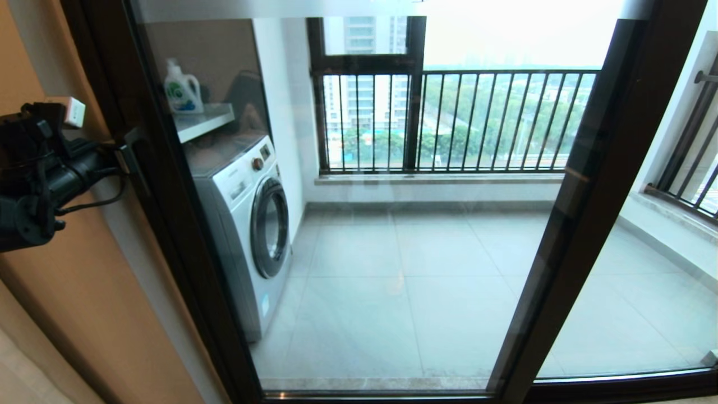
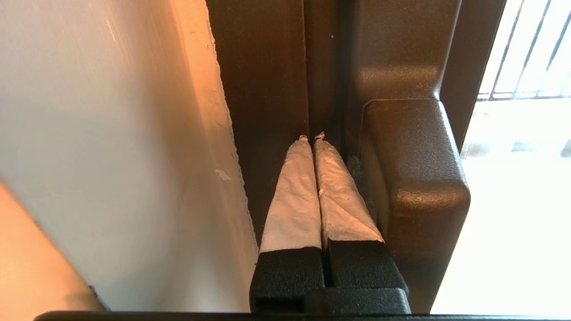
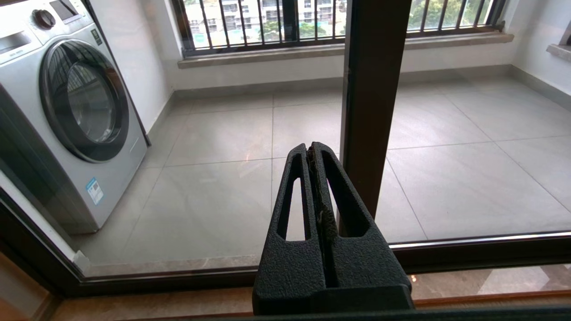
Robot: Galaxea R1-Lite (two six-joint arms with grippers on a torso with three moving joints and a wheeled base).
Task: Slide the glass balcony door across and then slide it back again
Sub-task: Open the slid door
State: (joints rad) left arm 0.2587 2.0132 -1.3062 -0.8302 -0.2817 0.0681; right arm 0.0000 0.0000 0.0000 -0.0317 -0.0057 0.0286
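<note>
Black left arm (image 1: 39,174) with a rounded matte casing and loose black cables, left gripper (image 2: 312,138) with textured black fingers wrapped in white tape, right gripper (image 3: 313,149) of pebbled black plastic with slotted fingers

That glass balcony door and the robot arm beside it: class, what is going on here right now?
The left claw, shut, has its tips tucked against the door frame beside the handle of the glass balcony door. The door stands against the left wall. The right claw, also shut, hangs idle facing the glass. A washing machine shows behind the glass.
</note>
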